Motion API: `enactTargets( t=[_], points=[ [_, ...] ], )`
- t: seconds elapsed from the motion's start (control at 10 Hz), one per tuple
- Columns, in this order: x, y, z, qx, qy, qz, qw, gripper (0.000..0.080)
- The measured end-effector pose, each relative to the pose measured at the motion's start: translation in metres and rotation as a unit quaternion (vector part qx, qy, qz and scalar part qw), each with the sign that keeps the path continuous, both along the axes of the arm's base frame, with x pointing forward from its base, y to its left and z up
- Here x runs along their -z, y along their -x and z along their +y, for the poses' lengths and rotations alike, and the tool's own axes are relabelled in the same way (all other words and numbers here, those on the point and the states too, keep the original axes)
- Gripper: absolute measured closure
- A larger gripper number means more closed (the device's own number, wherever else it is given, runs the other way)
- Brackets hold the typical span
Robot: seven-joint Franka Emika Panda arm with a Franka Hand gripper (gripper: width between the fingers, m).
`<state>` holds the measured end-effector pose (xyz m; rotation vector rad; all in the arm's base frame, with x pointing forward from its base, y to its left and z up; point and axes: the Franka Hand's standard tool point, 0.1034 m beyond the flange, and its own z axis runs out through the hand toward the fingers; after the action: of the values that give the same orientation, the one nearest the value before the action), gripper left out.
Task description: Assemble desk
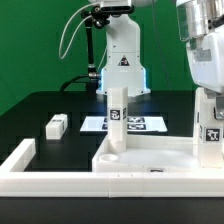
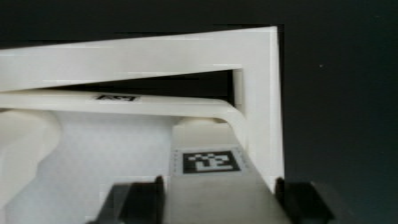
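Tool (image 2: 217, 198) straddles leg (image 2: 214, 152) close beside desk top rim (image 2: 260, 80); clenched on leg.

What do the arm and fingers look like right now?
The arm is white and rounded, with a silver metal joint on top. The fingers are black and blocky.

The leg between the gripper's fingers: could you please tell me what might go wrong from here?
1. The leg sits between the gripper fingers at the desk top rim; if it tilts, it might jam or seat crooked.
2. Grip tightness is unclear; it could slip.
3. Moving sideways might knock the second leg standing upright nearby.
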<state>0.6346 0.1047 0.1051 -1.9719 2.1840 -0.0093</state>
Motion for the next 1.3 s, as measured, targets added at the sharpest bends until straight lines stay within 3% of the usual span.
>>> enactTargets(
  t=[0.1,0.2,0.3,0.4,0.8,0.9,1.0,1.1,1.2,1.3],
  points=[
    [0.0005,0.0001,-0.0007,-0.058,0.011,-0.006,0.998,0.025],
    [0.0014,0.0004,-0.0002,-0.133,0.023,-0.011,0.991,0.025],
    [0.0016,0.0004,-0.0005,-0.195,0.031,-0.02,0.98,0.017],
    [0.0017,0.0015,-0.0007,-0.3,0.046,-0.033,0.952,0.017],
    [0.0027,0.0056,-0.0024,-0.416,0.067,-0.046,0.906,0.0151],
    [0.0029,0.0056,-0.0037,-0.47,0.078,-0.05,0.878,0.0151],
    [0.0016,0.0035,-0.005,-0.59,0.11,-0.051,0.798,0.0151],
    [0.0014,0.0021,-0.005,-0.627,0.114,-0.051,0.769,0.0151],
    [0.0019,0.0023,-0.0052,-0.611,0.112,-0.049,0.782,0.0151],
    [0.0022,0.0024,-0.0055,-0.606,0.112,-0.049,0.786,0.0263]
  ],
)
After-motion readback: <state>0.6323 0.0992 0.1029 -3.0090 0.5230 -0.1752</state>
